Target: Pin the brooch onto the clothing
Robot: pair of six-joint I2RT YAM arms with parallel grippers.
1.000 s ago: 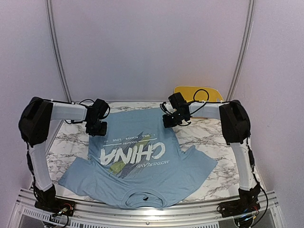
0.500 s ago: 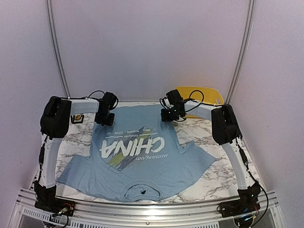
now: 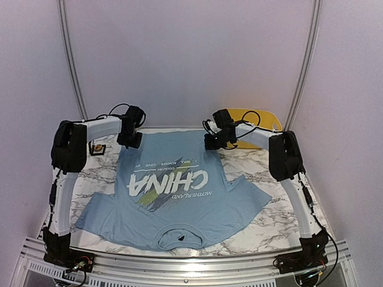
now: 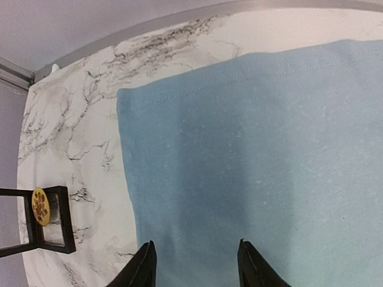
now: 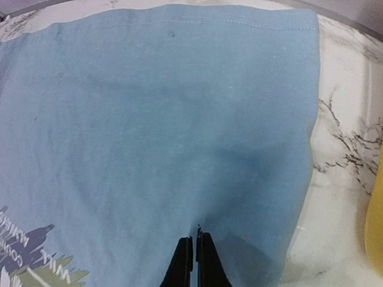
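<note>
The light blue T-shirt point(image 3: 173, 191) lies flat on the marble table, its collar toward the near edge and its "CHINA" print facing up. My left gripper point(image 3: 130, 141) is open and empty just above the shirt's far left hem corner point(image 4: 239, 149). The left wrist view shows its fingertips point(image 4: 145, 263) apart over the cloth. My right gripper point(image 3: 210, 142) is at the far right hem corner, shut on a small raised fold of the shirt point(image 5: 179, 149). The round yellow brooch point(image 4: 40, 206) sits in a black open case point(image 3: 96, 147) on the table left of the shirt.
A yellow bin stands at the back right edge of the table and shows as a yellow strip in the right wrist view point(image 5: 376, 221). The table top point(image 3: 269, 221) is white marble. Curved metal rails and white walls enclose the back.
Both grippers moved toward the far edge and the shirt's hem slid that way with them, stretching the shirt flatter. The brooch case came into sight left of the shirt.
</note>
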